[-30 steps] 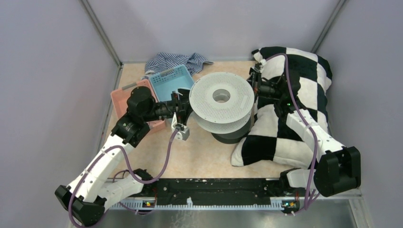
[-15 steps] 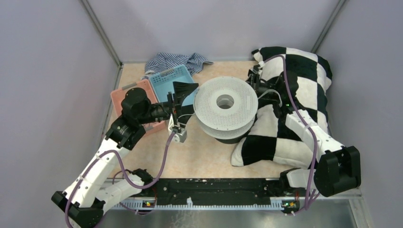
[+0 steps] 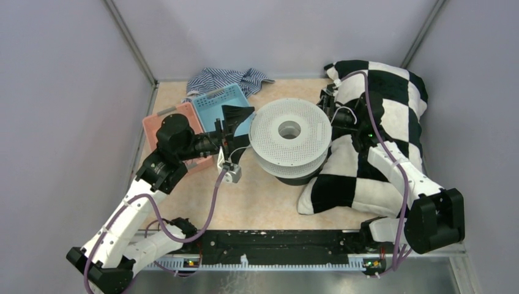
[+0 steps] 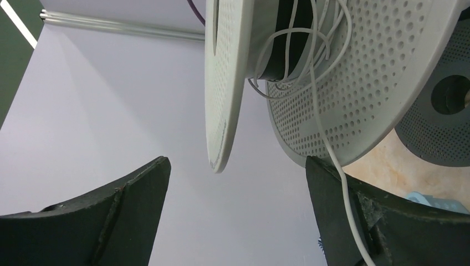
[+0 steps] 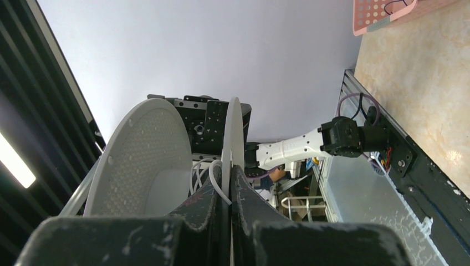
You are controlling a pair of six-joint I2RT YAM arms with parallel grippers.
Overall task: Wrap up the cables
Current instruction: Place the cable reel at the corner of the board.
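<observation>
A white cable (image 4: 288,52) is wound in loose turns round the hub of a white perforated spool (image 3: 291,130) in the middle of the table. One strand trails down over my left gripper's right finger (image 4: 360,216). My left gripper (image 4: 236,160) (image 3: 234,124) is open at the spool's left rim with nothing between its jaws. My right gripper (image 5: 230,169) (image 3: 332,113) is shut on the spool's thin flange (image 5: 230,133) at the right rim. A loop of the white cable (image 5: 213,174) lies beside its left finger.
A dark grey spool (image 3: 295,177) lies under the white one. A pink basket (image 3: 160,119) and a blue basket (image 3: 215,101) stand at the back left, with a striped cloth (image 3: 226,78) behind them. A black-and-white chequered pillow (image 3: 392,122) fills the right side.
My left gripper has opened wide and drawn back a little to the left. The white spool has shifted slightly to the right. The right gripper keeps its hold.
</observation>
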